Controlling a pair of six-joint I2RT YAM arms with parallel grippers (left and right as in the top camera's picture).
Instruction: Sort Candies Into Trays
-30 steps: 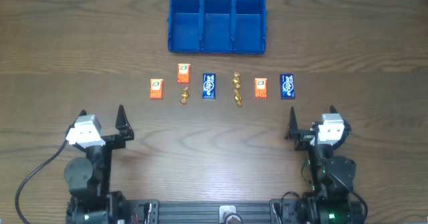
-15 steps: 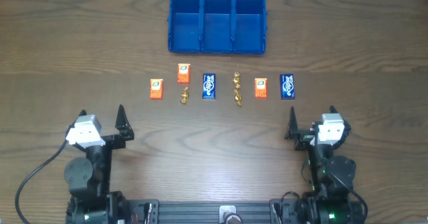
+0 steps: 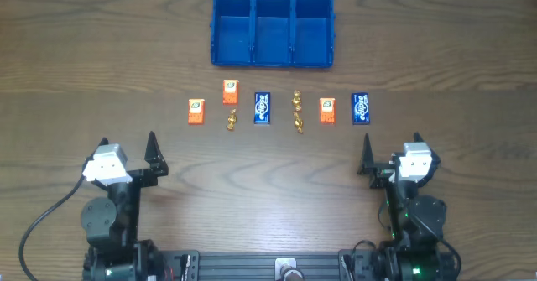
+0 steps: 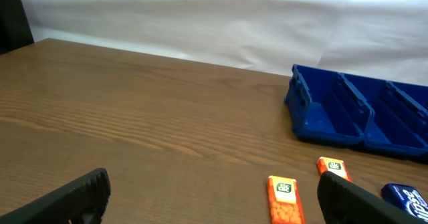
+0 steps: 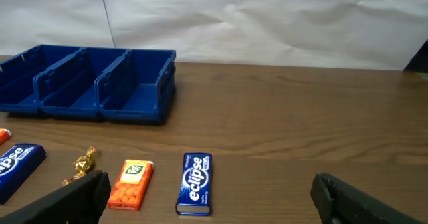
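A blue tray [image 3: 273, 61] with three compartments stands at the far middle of the table. Nearer, a row of candies lies loose: orange boxes [image 3: 195, 111] [image 3: 230, 91] [image 3: 326, 110], blue boxes [image 3: 263, 107] [image 3: 361, 108] and small gold-wrapped candies [image 3: 232, 119] [image 3: 296, 111]. My left gripper [image 3: 127, 145] rests open near the front left, well short of the row. At the front right my right gripper [image 3: 392, 143] is likewise open and holds nothing. The left wrist view shows two orange boxes [image 4: 283, 198] [image 4: 330, 167] and the tray [image 4: 354, 114]. The right wrist view shows a blue box [image 5: 194, 192], an orange box [image 5: 130, 182] and the tray [image 5: 87, 83].
The wooden table [image 3: 75, 54] is bare to the left and right of the tray and between the candy row and the arms. A white backdrop [image 5: 267, 23] rises behind the table's far edge.
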